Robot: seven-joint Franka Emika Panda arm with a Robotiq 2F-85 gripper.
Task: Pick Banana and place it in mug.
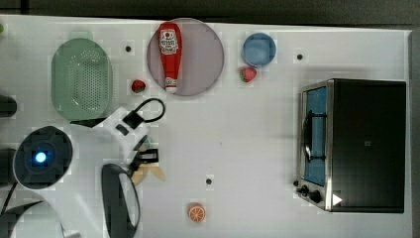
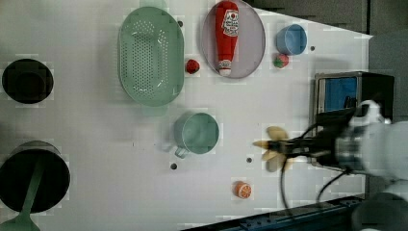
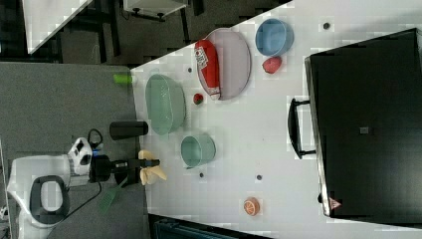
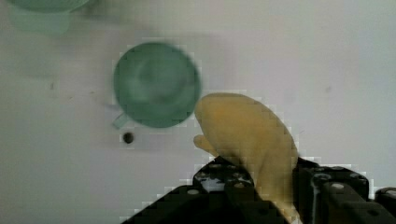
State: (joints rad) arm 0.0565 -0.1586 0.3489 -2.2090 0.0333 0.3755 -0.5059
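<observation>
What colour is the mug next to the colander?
Sea-green; the mug shows best in the left view.

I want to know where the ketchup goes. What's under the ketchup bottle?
The ketchup bottle lies on a round grey plate, which sits on the white table. The part of the plate right beneath the bottle is covered.

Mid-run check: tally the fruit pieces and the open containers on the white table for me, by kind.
Banana, held in the gripper: 1
Strawberries: 2
Orange half: 1
Sea-green mug: 1
Light-blue cup: 1
Green colander: 1
Black containers: 2
Total: 9
</observation>
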